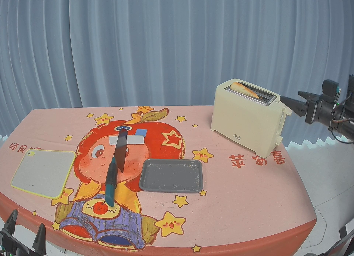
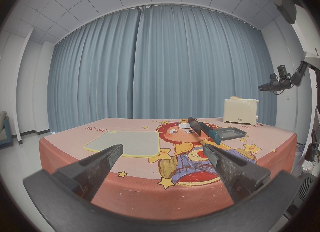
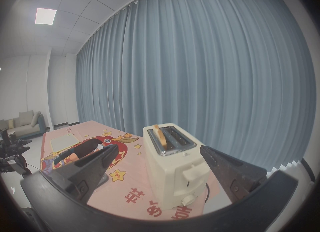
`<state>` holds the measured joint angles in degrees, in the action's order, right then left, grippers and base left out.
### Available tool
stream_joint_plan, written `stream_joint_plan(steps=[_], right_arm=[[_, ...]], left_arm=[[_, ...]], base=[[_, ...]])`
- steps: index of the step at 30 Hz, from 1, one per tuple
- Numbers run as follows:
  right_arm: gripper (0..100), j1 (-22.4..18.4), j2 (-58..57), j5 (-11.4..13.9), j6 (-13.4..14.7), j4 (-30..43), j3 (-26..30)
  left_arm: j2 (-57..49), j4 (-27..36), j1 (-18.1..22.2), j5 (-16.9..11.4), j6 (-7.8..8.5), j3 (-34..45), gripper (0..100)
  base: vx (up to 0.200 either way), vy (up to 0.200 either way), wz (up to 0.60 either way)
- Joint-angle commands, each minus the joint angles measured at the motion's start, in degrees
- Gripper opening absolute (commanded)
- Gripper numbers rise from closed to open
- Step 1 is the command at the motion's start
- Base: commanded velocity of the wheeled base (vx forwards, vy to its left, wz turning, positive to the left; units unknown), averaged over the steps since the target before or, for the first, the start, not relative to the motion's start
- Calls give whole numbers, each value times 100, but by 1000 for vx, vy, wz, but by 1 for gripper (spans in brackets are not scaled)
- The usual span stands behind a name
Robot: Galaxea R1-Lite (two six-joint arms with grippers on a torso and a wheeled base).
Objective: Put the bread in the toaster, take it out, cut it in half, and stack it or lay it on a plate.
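Bread, a golden-brown toasted slice (image 3: 160, 136), lies ahead of and a little below the right gripper (image 3: 158, 147), whose black jaws stand spread wide with nothing between them; that gripper hovers off the desk's edge, just beside the lever end of the cream two-slot toaster (image 1: 247, 124); the slice stands upright, poking out of the slot nearer the robot, its long axis running along the slot and pointing roughly at the jaws; I judge the right arm much the nearer, and a pinch across the thin faces the likely need; the left gripper (image 2: 162, 146), jaws likewise released, sits low at the near edge of the pink cartoon-print desk (image 1: 236, 194), well apart, with the grey cutting board rimmed in yellow-green (image 1: 43, 172), the teal-handled dark-bladed knife (image 1: 111, 181) and the dark grey rectangular tray (image 1: 171, 175) lying between.
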<state>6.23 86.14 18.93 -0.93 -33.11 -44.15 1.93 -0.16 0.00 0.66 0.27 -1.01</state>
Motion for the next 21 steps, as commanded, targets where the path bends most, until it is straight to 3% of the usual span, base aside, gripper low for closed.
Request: stream_joint_plan(steps=[1,7,12,21], right_arm=[[100,-192,395,67,-145,411,-744],[100,-201,676,216,-162,894,-1447],[100,-122,878,225,-426,1571,-2027],[100,247,1353,251,-637,2625,-2976]], left_arm=[[10,-2,0,4,0,101,100],[10,-2,0,4,0,101,100],[10,-2,0,4,0,101,100],[10,-2,0,4,0,101,100]], base=[[0,0,0],[0,0,0],[0,0,0],[0,0,0]])
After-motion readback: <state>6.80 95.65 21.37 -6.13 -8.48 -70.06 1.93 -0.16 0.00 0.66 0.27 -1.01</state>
